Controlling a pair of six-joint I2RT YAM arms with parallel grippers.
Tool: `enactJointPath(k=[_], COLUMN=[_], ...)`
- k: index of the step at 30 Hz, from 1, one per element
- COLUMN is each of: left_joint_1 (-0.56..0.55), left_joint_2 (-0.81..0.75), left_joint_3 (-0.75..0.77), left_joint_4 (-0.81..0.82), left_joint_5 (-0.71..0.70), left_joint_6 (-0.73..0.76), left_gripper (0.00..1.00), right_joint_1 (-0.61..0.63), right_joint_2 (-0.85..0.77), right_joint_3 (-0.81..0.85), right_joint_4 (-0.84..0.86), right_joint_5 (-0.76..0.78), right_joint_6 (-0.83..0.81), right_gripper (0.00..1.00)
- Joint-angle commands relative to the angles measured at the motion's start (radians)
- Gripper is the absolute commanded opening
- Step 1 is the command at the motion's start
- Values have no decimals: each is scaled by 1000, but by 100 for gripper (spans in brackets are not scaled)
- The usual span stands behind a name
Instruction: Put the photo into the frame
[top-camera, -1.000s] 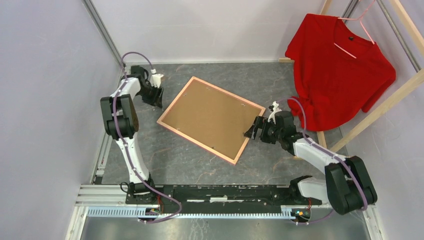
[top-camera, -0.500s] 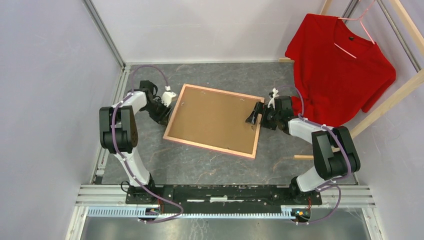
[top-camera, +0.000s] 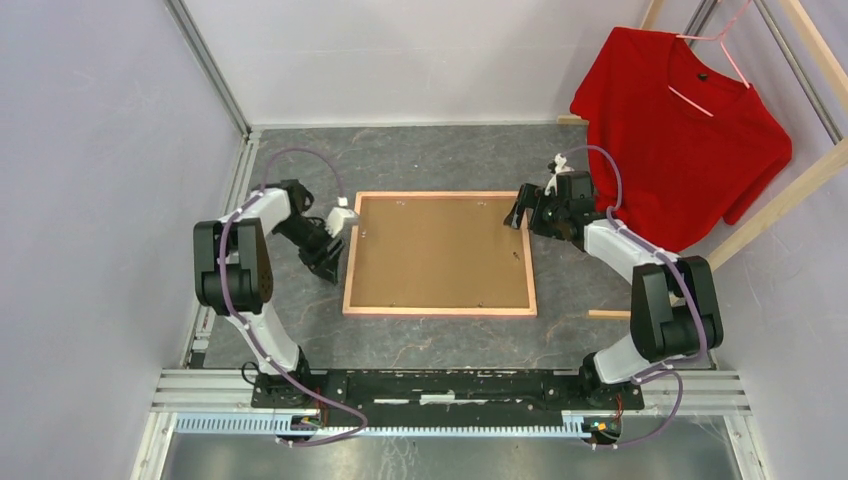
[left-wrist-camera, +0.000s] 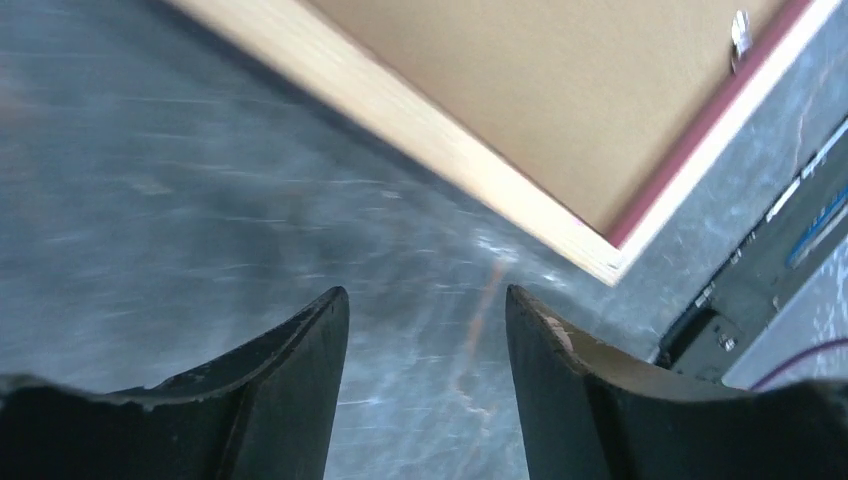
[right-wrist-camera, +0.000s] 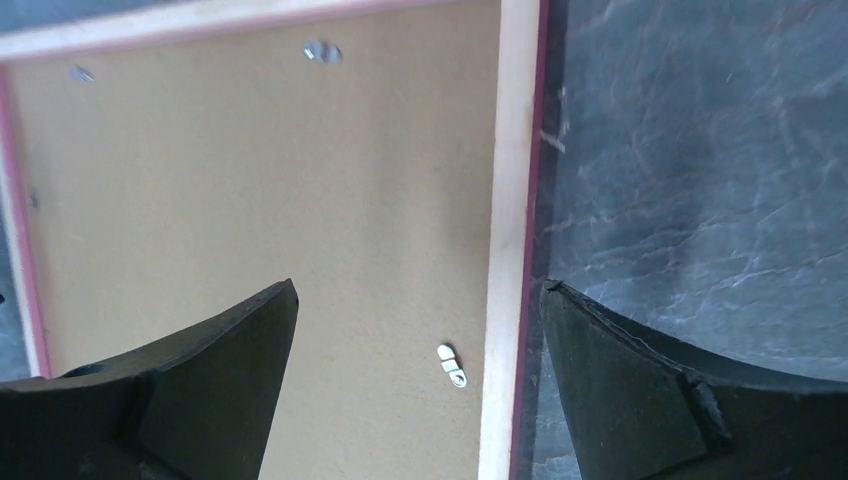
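The frame lies back side up in the middle of the table, square to its edges, with the brown backing board showing inside a light wood rim. The photo is out of view. My left gripper hangs just off the frame's left edge near the near-left corner; in the left wrist view it is open over bare table, with the frame's corner ahead. My right gripper is open at the right edge; its fingers straddle the rim without touching it.
A red shirt hangs on a pink hanger from a wooden rack at the back right. A loose wooden strip lies right of the frame. Small metal clips sit on the backing board. A metal rail runs along the near edge.
The frame has turned from a diagonal lie to sit square with the table. My left gripper came nearer along its left edge and widened; my right gripper swung toward the far-right corner.
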Motion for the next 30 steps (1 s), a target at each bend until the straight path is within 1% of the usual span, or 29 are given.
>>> enactJointPath(k=[1, 4, 5, 7, 11, 13, 16, 17, 21, 26, 30], left_joint_1=[85, 85, 80, 71, 63, 62, 63, 62, 63, 63, 60], left_joint_2=[96, 180, 203, 246, 314, 338, 354, 356, 376, 387, 387], left_joint_3=[196, 276, 300, 328, 358, 370, 369, 369, 363, 343, 323], left_joint_4=[-67, -63, -46, -10, 27, 28, 43, 44, 44, 53, 55], left_joint_5=[179, 298, 333, 353, 367, 367, 361, 364, 358, 356, 375], left_joint_6=[-42, -142, -175, -231, -275, -281, -288, -286, -271, -260, -253], left_gripper=[68, 70, 70, 70, 67, 61, 47, 44, 26, 19, 15], right_joint_1=[26, 107, 140, 210, 336, 384, 444, 462, 515, 557, 578], right_joint_2=[-85, -59, -38, 24, 162, 240, 356, 390, 545, 692, 750], right_joint_3=[64, 110, 126, 161, 238, 287, 378, 410, 545, 681, 730], right_joint_4=[73, 113, 150, 186, 266, 304, 356, 362, 391, 395, 401], right_joint_5=[28, -7, -27, -57, -110, -129, -148, -150, -168, -182, -195], right_joint_6=[21, 35, 46, 63, 115, 149, 193, 202, 247, 285, 311], right_gripper=[98, 98, 98, 98, 97, 95, 91, 89, 84, 76, 74])
